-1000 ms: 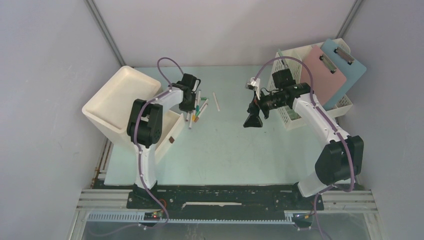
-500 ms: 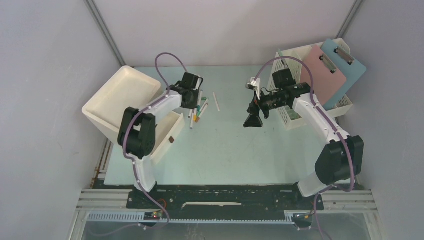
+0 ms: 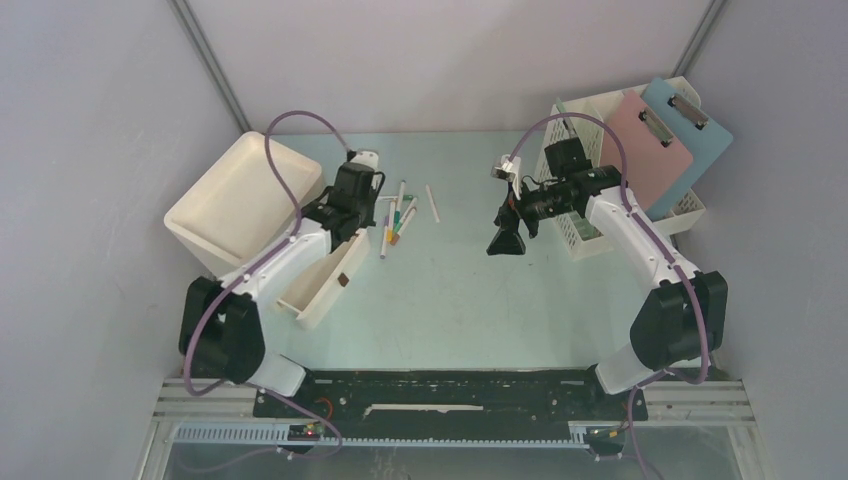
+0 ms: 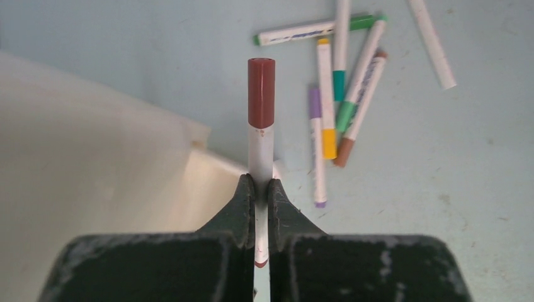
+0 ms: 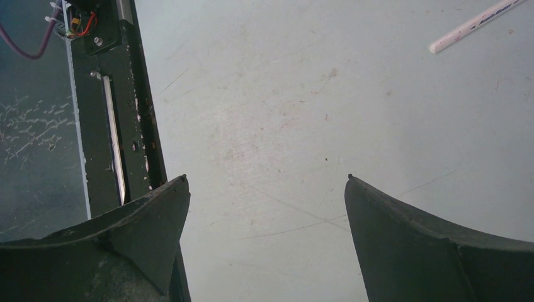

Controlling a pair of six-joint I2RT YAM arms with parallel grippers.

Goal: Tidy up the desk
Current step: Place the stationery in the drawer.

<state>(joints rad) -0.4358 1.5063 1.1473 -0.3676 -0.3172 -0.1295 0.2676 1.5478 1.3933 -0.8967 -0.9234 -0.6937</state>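
Observation:
On the pale mint desk [image 3: 450, 300] lies a loose pile of several coloured markers [image 3: 398, 220], seen in the left wrist view as markers [image 4: 340, 94]. My left gripper [image 3: 350, 200] is shut on a white marker with a dark red cap [image 4: 261, 94]; in its own view the gripper [image 4: 259, 184] holds the marker above the edge of the white bin [image 4: 94, 163]. A single white marker [image 3: 433, 203] lies apart from the pile. My right gripper [image 3: 505, 238] hovers over bare desk, and its own view shows the gripper [image 5: 267, 179] open and empty.
The white bin [image 3: 235, 200] stands at the left. At the back right a white perforated file rack [image 3: 580, 230] holds a pink clipboard [image 3: 648, 150] and a blue clipboard [image 3: 700, 135]. A black rail [image 3: 450, 385] runs along the front edge.
My left gripper closed on the red-capped marker at the pile, and the arm lifted it up. The right arm has not moved.

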